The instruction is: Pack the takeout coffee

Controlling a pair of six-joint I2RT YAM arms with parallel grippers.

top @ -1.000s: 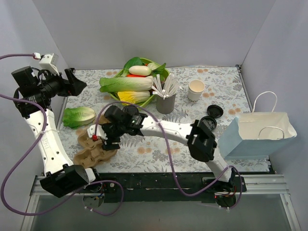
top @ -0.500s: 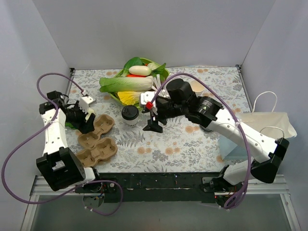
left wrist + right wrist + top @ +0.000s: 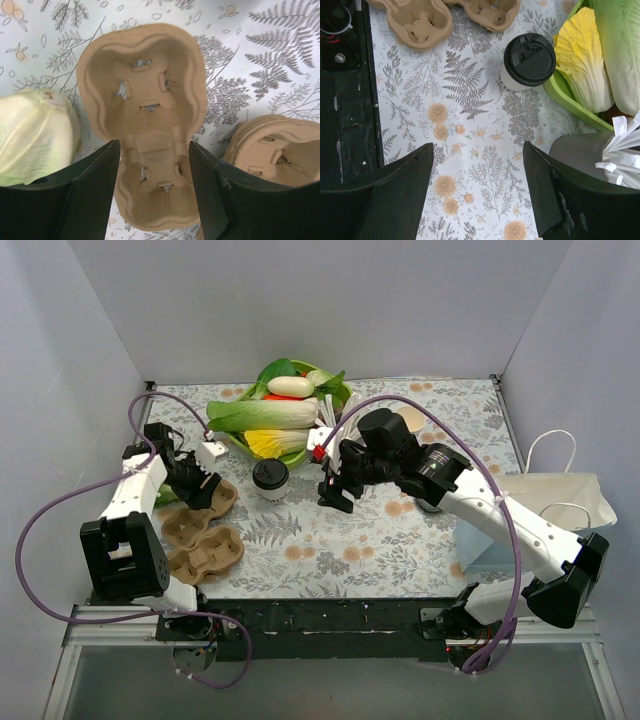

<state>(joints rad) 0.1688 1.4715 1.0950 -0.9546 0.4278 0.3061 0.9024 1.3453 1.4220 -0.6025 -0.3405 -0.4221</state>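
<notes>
Brown pulp cup carrier (image 3: 150,100) lies on the floral counter (image 3: 400,540), the left hand (image 3: 155,150) part open over its narrow middle. Farther back, the lidded takeout coffee (image 3: 270,478) stands upright on the counter beside the green bowl (image 3: 567,106) — the right hand (image 3: 335,490) hangs near it, open and empty.

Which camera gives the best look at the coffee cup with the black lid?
The right wrist view: the coffee cup is close, its black lid and white side clear. The top external view shows it small, beside the cardboard trays. The left wrist view misses it.
</notes>
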